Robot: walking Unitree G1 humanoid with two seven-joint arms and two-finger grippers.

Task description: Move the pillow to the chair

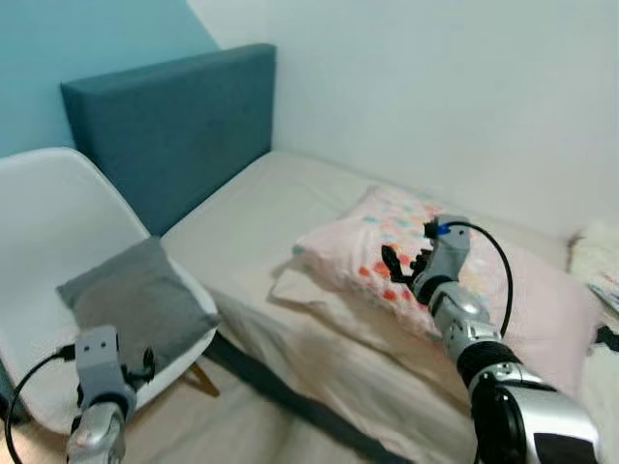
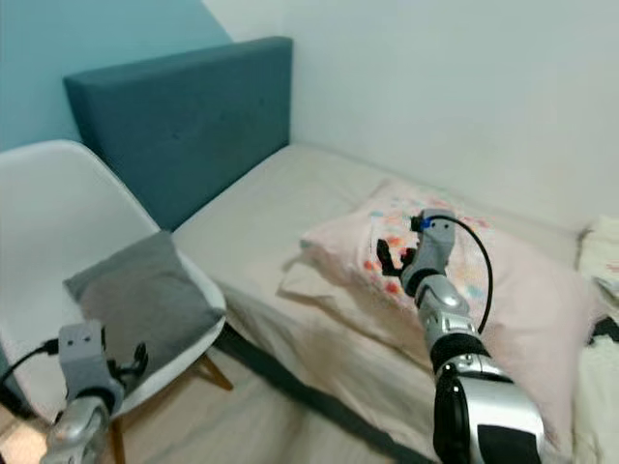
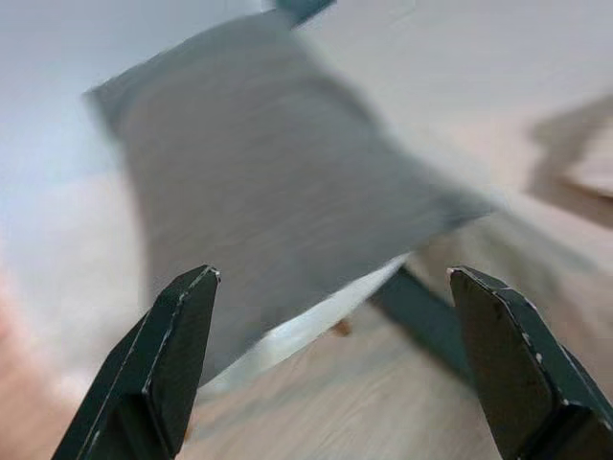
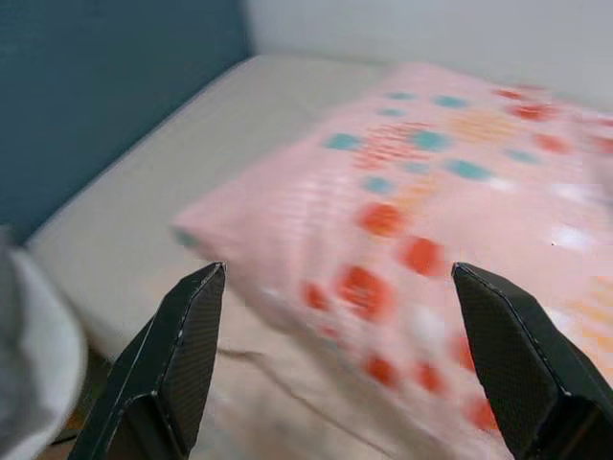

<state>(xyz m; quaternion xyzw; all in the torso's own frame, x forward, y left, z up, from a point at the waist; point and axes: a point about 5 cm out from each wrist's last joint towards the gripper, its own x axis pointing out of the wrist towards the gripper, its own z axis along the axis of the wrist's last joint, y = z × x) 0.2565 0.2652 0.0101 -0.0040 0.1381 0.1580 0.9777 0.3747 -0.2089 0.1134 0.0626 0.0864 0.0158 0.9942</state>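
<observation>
One gripper, your right gripper (image 1: 404, 263), hung open well short of the pillow (image 1: 387, 242), far nearer than your open left gripper (image 1: 114, 372) by the chair (image 1: 44, 222).

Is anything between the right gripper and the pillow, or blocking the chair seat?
Nothing visible lies between the open right gripper and the spotted pillow on the bed. The chair is not free, though: a grey cushion lies on its seat, with the left gripper low beside it.

Left gripper (image 3: 330, 369) jaws spread wide before grey cushion (image 3: 278, 182) on chair (image 3: 297, 331).
</observation>
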